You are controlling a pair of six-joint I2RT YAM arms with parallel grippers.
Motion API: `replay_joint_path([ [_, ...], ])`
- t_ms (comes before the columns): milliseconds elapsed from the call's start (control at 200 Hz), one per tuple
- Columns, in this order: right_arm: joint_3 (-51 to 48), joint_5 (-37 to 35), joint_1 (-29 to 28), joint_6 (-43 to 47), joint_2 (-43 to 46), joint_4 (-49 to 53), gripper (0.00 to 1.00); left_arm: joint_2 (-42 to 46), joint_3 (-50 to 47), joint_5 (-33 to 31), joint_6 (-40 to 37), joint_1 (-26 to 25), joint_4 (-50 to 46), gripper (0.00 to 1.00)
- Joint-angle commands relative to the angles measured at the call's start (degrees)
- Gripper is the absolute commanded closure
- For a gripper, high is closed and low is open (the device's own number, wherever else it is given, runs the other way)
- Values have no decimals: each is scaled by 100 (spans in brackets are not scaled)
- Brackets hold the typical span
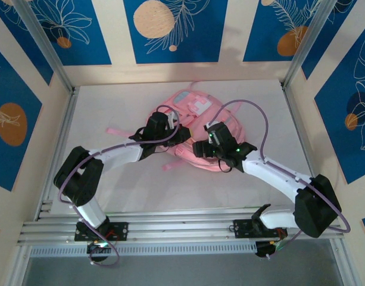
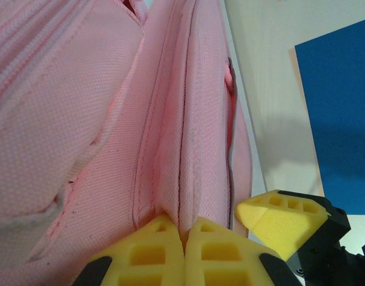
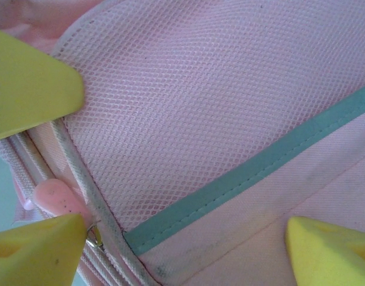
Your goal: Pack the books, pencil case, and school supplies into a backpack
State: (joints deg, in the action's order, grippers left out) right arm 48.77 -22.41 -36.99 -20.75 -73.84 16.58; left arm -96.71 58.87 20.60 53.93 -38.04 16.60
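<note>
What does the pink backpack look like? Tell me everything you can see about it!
The backpack is pink woven fabric, lying on the white table with its front up. It has a light-blue patch, a mesh pocket edged with a teal strip, and thin pink straps spread on the table. The left gripper is shut, pinching a fold of its fabric; the right gripper is open close over the mesh.

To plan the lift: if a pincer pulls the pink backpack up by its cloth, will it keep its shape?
Probably not: the backpack is soft woven cloth, and the fold in the shut left pincer bends in loose ridges, so it should sag. It lies flat, so rolling seems unlikely. Its mesh looks rough; slipping seems unlikely.
</note>
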Motion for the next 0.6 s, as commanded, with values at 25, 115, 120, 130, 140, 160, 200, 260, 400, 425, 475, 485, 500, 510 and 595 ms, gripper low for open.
replay_joint_path([
  [25,222,443,-129,-33,-274,-6,11,397,364,358,47,-43,1034,100],
  [115,314,333,-241,-261,-494,-15,9,418,327,333,60,-45,1076,100],
  [120,315,329,-248,-275,-510,-15,9,421,323,332,62,-45,1079,100],
  [130,323,315,-258,-303,-539,-10,9,424,319,331,64,-39,1086,100],
  [140,325,301,-267,-341,-564,-7,9,422,318,331,69,-42,1094,100],
  [160,334,272,-285,-419,-620,-6,9,420,310,330,73,-44,1106,100],
  [200,358,218,-323,-562,-735,18,8,416,300,326,87,-40,1132,100],
  [260,405,-48,-391,-761,-889,118,8,421,300,344,100,-37,1157,100],
  [400,702,-766,-356,-1165,-1119,981,8,468,274,318,33,-39,1111,100],
  [425,712,-796,-332,-1180,-1090,1082,9,480,274,307,0,-36,1085,100],
  [475,721,-852,-277,-1245,-982,1361,9,506,276,278,-70,-21,1022,100],
  [485,721,-852,-268,-1247,-956,1406,9,509,279,271,-79,-24,1014,100],
  [500,717,-846,-242,-1251,-905,1465,10,512,273,263,-90,-15,1004,100],
  [510,714,-844,-233,-1248,-869,1522,10,512,274,257,-101,-12,997,100],
  [595,645,-813,-132,-1257,-542,1893,10,505,256,225,-118,10,1025,100],
])
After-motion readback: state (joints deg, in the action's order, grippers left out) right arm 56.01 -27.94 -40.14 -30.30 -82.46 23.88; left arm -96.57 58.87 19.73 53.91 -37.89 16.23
